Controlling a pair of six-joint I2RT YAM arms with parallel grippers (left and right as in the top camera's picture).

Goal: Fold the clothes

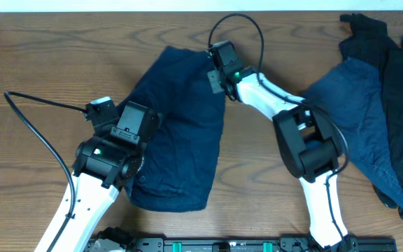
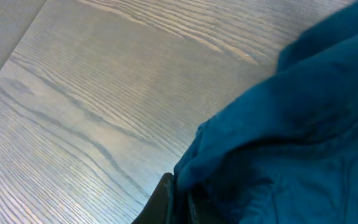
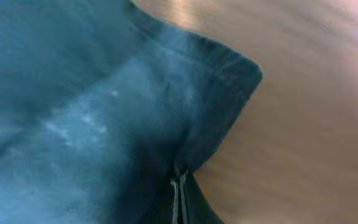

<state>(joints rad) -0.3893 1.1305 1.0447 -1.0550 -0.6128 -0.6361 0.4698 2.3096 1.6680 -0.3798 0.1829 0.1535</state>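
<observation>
Navy garment (image 1: 180, 133) lies spread mid-desk (image 1: 47, 63). We see the right pincer (image 3: 179, 196) clamped on its top hem. The left pincer (image 1: 151, 122) is at its left edge, grip unclear. Other clothes (image 1: 383, 105) are heaped beside the right arm.

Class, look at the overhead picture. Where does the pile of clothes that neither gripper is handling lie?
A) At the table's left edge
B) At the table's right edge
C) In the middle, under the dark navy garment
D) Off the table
B: the overhead view shows the pile of clothes heaped at the right edge of the table, apart from the dark navy garment lying mid-table.
</observation>
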